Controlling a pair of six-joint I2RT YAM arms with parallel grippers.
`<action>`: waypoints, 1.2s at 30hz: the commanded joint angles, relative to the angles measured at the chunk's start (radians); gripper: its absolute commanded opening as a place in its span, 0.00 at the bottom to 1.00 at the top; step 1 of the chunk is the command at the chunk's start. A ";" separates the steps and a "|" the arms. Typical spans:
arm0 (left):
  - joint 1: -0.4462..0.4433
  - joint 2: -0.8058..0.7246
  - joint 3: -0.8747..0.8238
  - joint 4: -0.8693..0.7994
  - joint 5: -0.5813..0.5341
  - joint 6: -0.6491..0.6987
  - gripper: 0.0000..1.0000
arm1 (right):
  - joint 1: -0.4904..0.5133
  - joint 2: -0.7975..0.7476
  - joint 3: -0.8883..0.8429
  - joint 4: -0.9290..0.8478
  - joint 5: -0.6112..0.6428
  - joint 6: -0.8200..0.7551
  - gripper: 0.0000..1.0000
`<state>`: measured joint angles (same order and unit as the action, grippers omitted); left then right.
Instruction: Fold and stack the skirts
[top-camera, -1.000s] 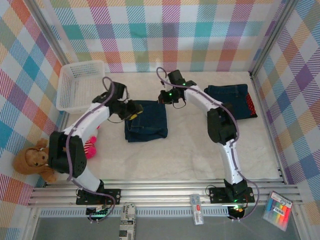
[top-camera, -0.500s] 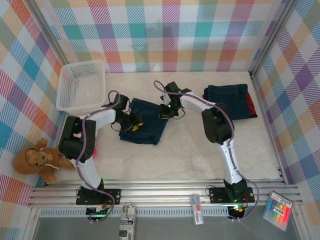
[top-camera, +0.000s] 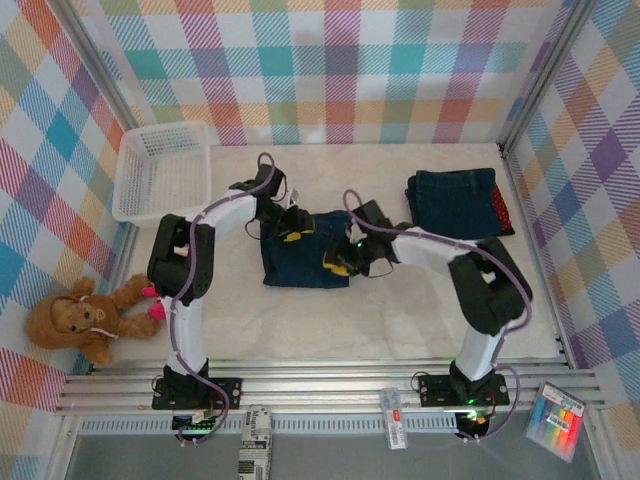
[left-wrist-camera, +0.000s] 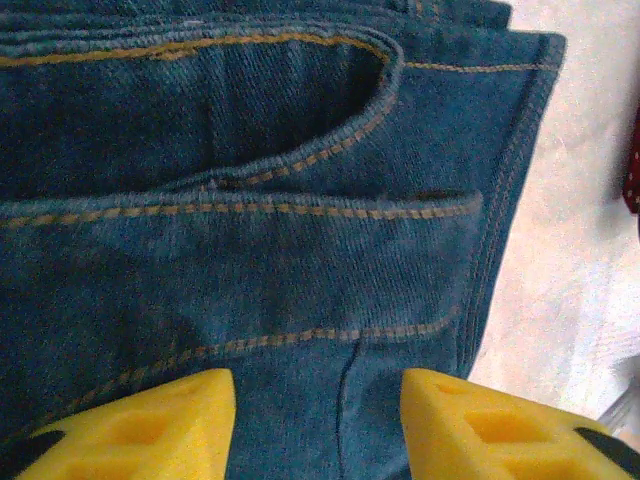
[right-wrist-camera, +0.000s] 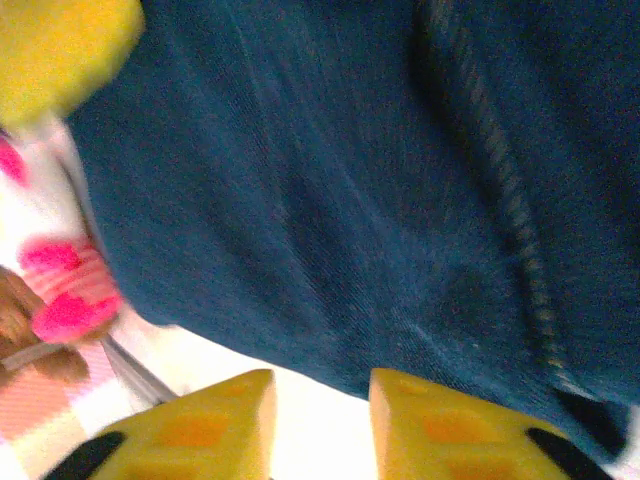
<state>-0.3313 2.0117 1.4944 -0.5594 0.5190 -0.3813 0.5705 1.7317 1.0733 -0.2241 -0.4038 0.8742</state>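
Centrally, a denim skirt (top-camera: 300, 255) lies folded into a compact rectangle on the desk (top-camera: 400, 310), with both arms bent in over it. The left pincer (top-camera: 291, 226) is at its upper edge. The wrist view shows its yellow fingers (left-wrist-camera: 140, 430) apart, with seams and waistband flat beneath them and nothing pinched. The right pincer (top-camera: 341, 263) is at the lower right corner, its tips likewise apart with a narrower gap, straddling the cloth edge where it meets bare desk; that picture is blurred. Judgement: working from two opposite sides suits squaring the fold, or lifting it by its edges to carry it over. The stack (top-camera: 455, 200) sits upper right of the frame, well apart: folded denim on top, a red dotted skirt (top-camera: 503, 212) peeking from its right side. This piece therefore reads as folded but not yet stacked. A white mesh basket (top-camera: 160, 170) stands upper left. A brown plush (top-camera: 72, 322) and a pink plush (top-camera: 152, 305) lie at lower left, away from the work. The desk is pale, marbled and matte. The enclosure walls (top-camera: 400, 70) are pastel plaid, and aluminium rails (top-camera: 330, 385) run along the near edge.
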 joint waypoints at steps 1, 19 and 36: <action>0.040 -0.172 -0.052 -0.041 -0.035 0.001 0.58 | -0.054 -0.059 0.044 -0.034 0.158 -0.091 0.45; 0.098 -0.515 -0.544 0.058 -0.136 -0.046 0.47 | -0.066 0.300 0.387 -0.116 0.016 -0.503 0.53; 0.130 -0.493 -0.705 0.212 -0.027 -0.156 0.39 | -0.055 0.379 0.440 -0.088 -0.043 -0.501 0.43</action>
<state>-0.2123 1.5043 0.8089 -0.4034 0.4282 -0.5156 0.5056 2.0964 1.4796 -0.3145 -0.4122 0.3943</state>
